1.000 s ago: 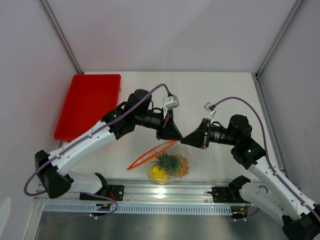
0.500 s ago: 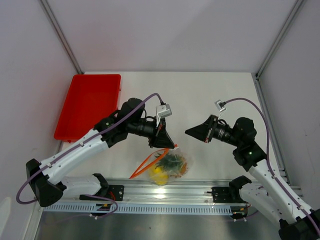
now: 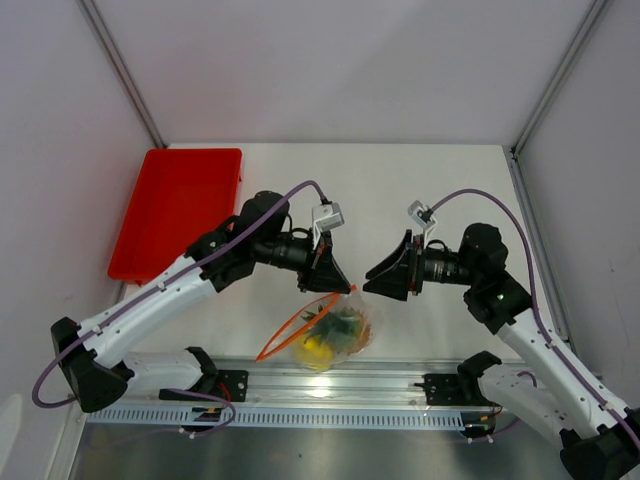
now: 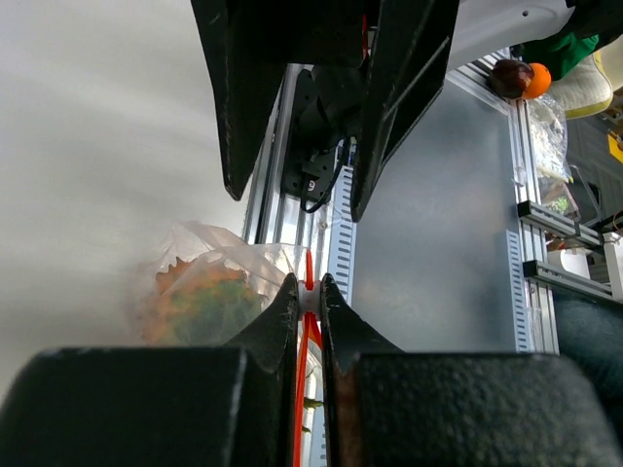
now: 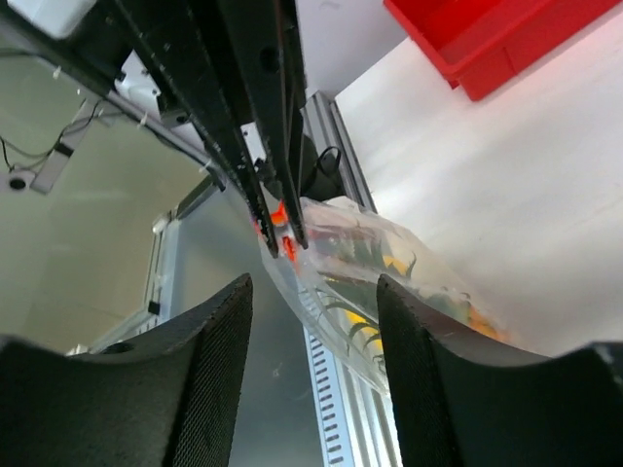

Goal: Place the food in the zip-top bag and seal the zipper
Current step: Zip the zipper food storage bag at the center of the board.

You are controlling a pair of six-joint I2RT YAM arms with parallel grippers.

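The clear zip-top bag (image 3: pixel 340 330) hangs low over the table's near edge with the food inside: the orange pineapple (image 3: pixel 352 326) with green leaves and a yellow fruit (image 3: pixel 316 348). Its red zipper (image 3: pixel 296 328) runs from lower left up to my left gripper (image 3: pixel 344 287), which is shut on the strip's upper right end. In the left wrist view the left gripper (image 4: pixel 310 283) pinches the zipper (image 4: pixel 304 350), with the bag (image 4: pixel 209 287) to the left. My right gripper (image 3: pixel 370 281) stands open just right of that end, touching nothing. The right wrist view has the right gripper (image 5: pixel 313 326) facing the bag (image 5: pixel 389 263).
A red tray (image 3: pixel 178 208) lies at the table's back left. The aluminium rail (image 3: pixel 330 385) with both arm bases runs along the near edge, right under the bag. White walls enclose the table on three sides.
My right gripper drew back right from the zipper end, shut, then returned close to it and opened. The left arm shifted slightly left, still pinching the strip.
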